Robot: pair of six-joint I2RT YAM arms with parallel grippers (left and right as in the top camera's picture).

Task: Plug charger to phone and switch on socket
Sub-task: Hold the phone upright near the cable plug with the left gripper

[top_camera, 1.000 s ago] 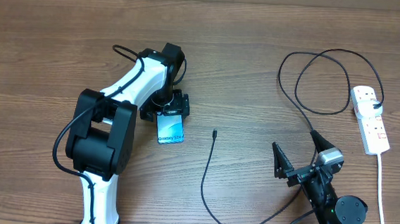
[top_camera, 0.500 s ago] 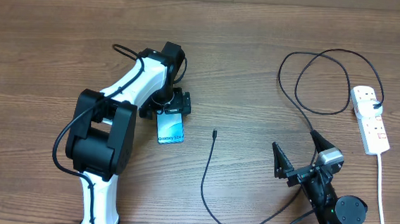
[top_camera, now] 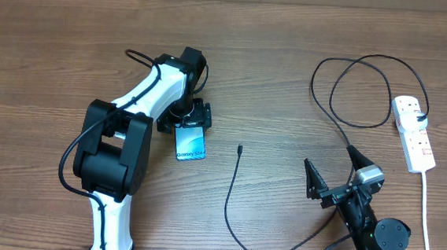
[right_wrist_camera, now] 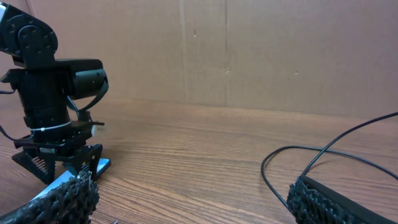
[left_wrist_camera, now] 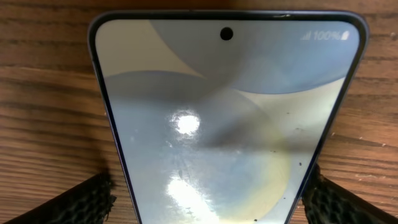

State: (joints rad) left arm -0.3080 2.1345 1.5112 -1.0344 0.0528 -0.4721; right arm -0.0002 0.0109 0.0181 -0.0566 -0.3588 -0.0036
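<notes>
The phone (top_camera: 192,145) lies flat on the wooden table, screen up. My left gripper (top_camera: 186,124) is lowered over its far end with one jaw on each side. In the left wrist view the phone (left_wrist_camera: 230,124) fills the frame. The right fingertip (left_wrist_camera: 320,199) sits against its edge and the left one (left_wrist_camera: 93,199) shows a thin strip of wood beside it. The charger (top_camera: 233,189) lies loose, with its tip (top_camera: 239,148) right of the phone. My right gripper (top_camera: 332,170) is open and empty, held up above the table. The socket (top_camera: 414,134) lies at the far right.
The black cable loops (top_camera: 352,87) between my right gripper and the socket, where it is plugged in. The strip's white cord (top_camera: 426,222) runs to the front edge. In the right wrist view I see the left arm (right_wrist_camera: 56,93) and a cable bend (right_wrist_camera: 273,165).
</notes>
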